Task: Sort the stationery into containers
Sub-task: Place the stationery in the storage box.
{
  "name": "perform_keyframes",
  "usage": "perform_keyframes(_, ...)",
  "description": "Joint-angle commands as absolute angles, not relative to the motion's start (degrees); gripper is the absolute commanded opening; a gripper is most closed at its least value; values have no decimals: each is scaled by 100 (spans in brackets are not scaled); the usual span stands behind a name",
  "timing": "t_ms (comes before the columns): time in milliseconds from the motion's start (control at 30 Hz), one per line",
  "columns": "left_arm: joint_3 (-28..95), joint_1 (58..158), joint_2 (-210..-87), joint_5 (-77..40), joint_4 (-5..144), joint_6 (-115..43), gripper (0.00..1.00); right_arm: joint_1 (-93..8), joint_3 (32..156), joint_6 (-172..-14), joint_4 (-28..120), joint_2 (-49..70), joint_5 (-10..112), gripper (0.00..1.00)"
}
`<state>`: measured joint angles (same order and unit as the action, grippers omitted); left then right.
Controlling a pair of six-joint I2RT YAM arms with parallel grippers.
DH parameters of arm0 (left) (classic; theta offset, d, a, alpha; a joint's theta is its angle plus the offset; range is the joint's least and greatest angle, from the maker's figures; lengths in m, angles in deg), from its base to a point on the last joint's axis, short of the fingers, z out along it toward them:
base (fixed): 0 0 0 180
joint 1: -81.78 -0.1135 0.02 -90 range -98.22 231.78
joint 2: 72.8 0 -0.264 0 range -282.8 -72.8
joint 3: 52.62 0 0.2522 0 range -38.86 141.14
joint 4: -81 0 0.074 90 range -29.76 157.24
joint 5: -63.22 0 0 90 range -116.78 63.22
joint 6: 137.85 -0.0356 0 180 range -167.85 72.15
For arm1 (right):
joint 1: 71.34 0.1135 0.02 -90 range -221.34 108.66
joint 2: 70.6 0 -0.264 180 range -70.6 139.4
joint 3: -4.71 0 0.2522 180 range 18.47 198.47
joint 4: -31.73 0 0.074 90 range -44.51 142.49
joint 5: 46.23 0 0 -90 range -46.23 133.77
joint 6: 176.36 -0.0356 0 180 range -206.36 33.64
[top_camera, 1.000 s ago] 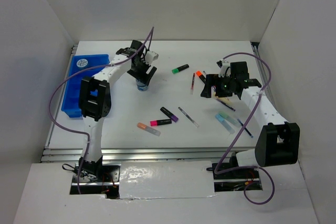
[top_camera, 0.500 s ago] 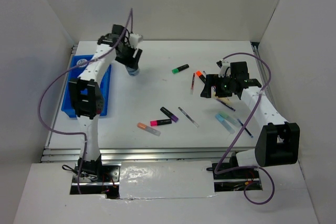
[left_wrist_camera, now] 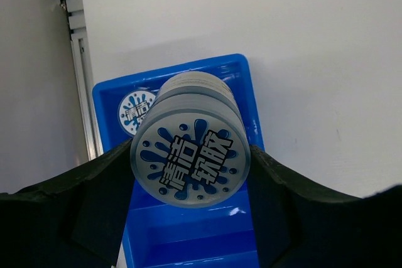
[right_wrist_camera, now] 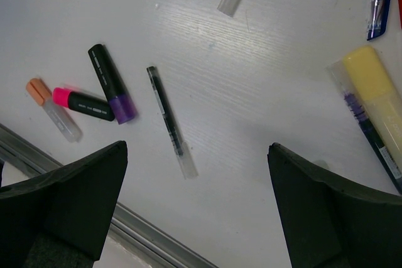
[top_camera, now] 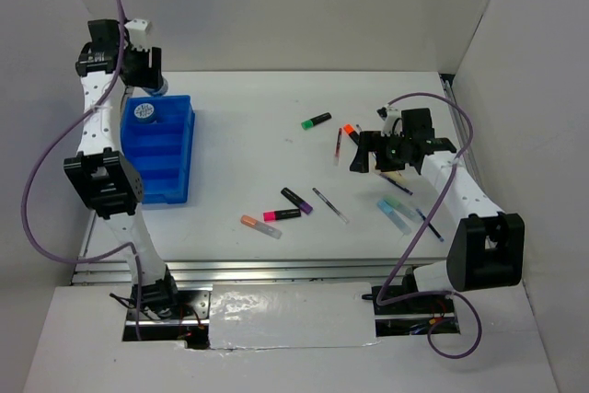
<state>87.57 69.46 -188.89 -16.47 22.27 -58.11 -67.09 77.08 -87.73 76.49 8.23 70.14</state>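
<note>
My left gripper is shut on a round blue-patterned gel jar, pinched between both fingers. It hangs above the far end of the bright-blue divided tray, seen at the table's left side. A second gel jar lies in the tray's far compartment. The left gripper is high at the back left. My right gripper stands open over the table, empty, above a thin dark pen.
Loose on the table: green highlighter, orange marker, red pen, purple, pink and orange-capped highlighters, light blue ones. A yellow highlighter lies beside the right gripper. White walls surround the table.
The left arm has swung left and back with the gel jar, from mid-table to above the tray's far end. The right arm has not moved.
</note>
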Motion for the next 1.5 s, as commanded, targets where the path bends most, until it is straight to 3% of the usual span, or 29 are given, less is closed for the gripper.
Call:
perform_keyframes(0, 8893, 6921, -19180, -1491, 2444, -5840, 42, -6651, 7964, -8698, 7739, 876, 7031, 98)
perform_keyframes(900, 8726, 7167, -20340, -2018, 3077, -5928, 48, -6572, 8096, -8698, 7827, 1123, 6952, 98)
perform_keyframes(1100, 8594, 7334, -20384, -2282, 3051, -6077, 70, -6563, 8078, -8706, 7827, 1096, 6934, 98)
perform_keyframes(1467, 8647, 7404, -20235, -2256, 2770, -6112, 94, -6563, 8096, -8698, 7845, 1017, 6934, 98)
